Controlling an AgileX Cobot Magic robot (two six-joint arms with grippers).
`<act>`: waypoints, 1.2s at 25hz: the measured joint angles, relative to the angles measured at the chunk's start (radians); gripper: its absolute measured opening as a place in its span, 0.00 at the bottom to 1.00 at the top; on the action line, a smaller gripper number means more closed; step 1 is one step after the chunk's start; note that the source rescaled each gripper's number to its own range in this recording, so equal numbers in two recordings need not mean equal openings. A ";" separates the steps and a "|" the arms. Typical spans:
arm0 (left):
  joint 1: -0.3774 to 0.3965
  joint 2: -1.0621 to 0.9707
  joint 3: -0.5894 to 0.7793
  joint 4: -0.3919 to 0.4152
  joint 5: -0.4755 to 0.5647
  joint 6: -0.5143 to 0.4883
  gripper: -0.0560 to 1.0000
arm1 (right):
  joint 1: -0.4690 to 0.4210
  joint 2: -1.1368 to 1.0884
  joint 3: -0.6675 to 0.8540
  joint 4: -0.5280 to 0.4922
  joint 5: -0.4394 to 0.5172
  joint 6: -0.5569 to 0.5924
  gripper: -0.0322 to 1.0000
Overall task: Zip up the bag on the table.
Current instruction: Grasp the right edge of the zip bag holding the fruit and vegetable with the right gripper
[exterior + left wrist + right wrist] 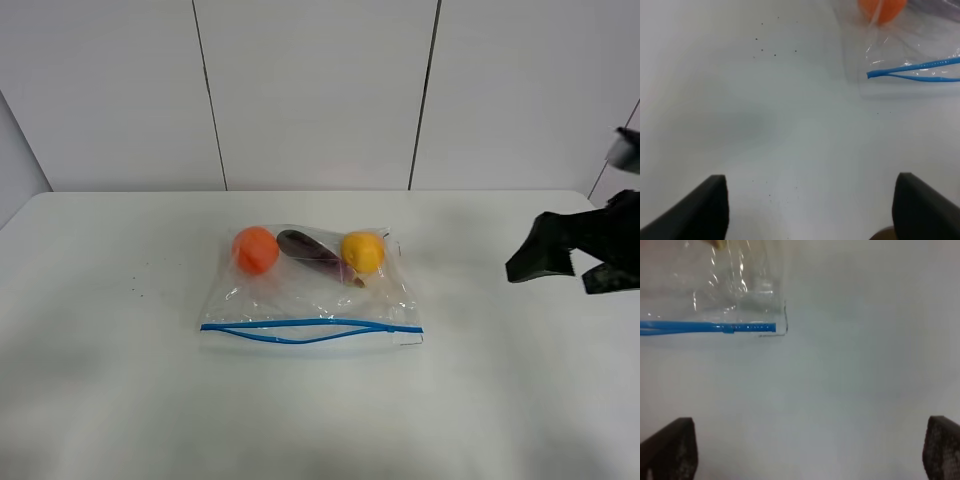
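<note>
Bag (310, 290) is lying mid-table (100, 400), zip strip (310, 332) along its camera-side edge. The tracks are gaping through the middle and meeting only at the ends. Orange (255, 249), eggplant (315, 256) and yellow fruit (362, 251) are sitting at the far side, clear of the strip.

L jaws are hanging wide open and empty over bare table near the strip's left end (870, 75). R jaws same, wide open w/ nothing held, near the right end (774, 327). R arm (585, 250) is sitting well off to the side.

Risks imo:
- Bag is light and unpinned, so it's probably sliding or bunching as soon as one side pushes.
- Jaws could be catching only one track or just film, giving a partial seal.
- Fruit could be rolling and tugging the mouth open.
</note>
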 joint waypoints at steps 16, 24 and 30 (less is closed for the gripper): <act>0.000 0.000 0.000 0.000 0.000 0.000 1.00 | 0.000 0.540 -0.049 0.579 -0.117 -0.599 1.00; 0.000 0.000 0.000 0.000 0.000 0.000 1.00 | 0.000 0.672 -0.136 0.657 -0.057 -0.713 1.00; 0.000 0.000 0.000 0.000 0.000 0.000 1.00 | 0.000 0.765 -0.138 0.748 -0.035 -0.826 1.00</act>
